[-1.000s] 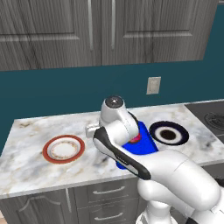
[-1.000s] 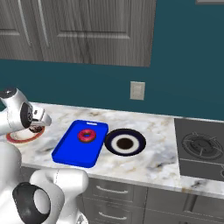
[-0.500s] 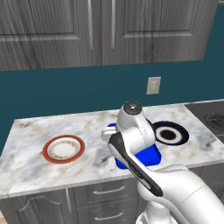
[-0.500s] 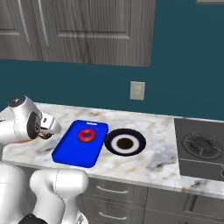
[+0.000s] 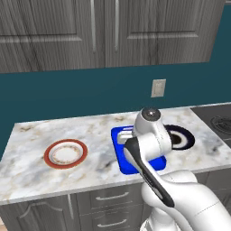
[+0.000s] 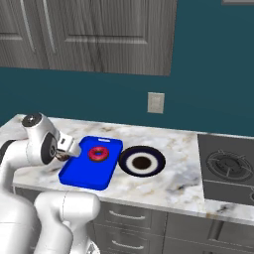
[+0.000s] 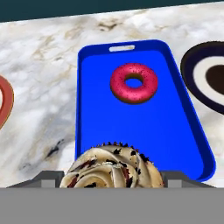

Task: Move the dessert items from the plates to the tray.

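My gripper (image 7: 111,180) is shut on the dark brown cupcake (image 7: 111,168) with pale swirled frosting, which hangs above the near end of the bright blue tray (image 7: 144,131). From the right base the gripper (image 6: 67,150) hovers at the tray's (image 6: 87,173) left edge. The pink-red donut (image 7: 133,82) lies inside the tray toward its handle slot, and it shows again from the right base (image 6: 98,153). The white plate with a red-brown rim (image 5: 47,155) sits bare to the left. The dark navy plate (image 6: 158,159) lies bare just right of the tray.
A stove top (image 6: 228,168) takes up the counter's right end. A wall outlet (image 6: 155,102) sits above the marble counter (image 5: 27,135), with grey cabinets overhead. The counter's front edge drops to drawers (image 5: 108,198).
The arm has swung right from the red-rimmed plate to over the blue tray, carrying the cupcake. The donut and both plates have not moved.
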You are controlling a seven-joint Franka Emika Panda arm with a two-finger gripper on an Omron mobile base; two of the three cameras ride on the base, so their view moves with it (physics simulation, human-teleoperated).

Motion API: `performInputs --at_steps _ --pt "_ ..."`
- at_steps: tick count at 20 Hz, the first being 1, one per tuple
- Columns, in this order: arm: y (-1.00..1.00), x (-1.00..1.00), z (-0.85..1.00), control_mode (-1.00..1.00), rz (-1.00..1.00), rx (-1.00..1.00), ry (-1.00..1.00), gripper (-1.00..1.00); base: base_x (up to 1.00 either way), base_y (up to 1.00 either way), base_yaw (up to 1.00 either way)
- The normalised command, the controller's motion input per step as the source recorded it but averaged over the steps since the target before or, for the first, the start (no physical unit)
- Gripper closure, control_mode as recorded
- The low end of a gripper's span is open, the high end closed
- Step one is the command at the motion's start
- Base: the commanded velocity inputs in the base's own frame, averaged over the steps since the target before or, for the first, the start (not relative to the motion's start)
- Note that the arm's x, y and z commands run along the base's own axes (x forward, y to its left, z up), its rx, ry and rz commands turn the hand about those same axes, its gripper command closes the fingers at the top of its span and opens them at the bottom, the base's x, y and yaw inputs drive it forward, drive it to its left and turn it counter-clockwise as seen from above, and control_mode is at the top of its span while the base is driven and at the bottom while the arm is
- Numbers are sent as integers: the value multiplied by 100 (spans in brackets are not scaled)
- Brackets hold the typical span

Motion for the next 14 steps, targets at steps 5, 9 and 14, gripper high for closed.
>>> performInputs --at_steps 5,9,14 --pt "-23 0 -6 -100 -1 0 0 100 0 0 0" --pt "-18 0 -20 -100 0 0 0 100 0 0 0" --pt "-5 0 -35 -100 0 0 0 100 0 0 0"
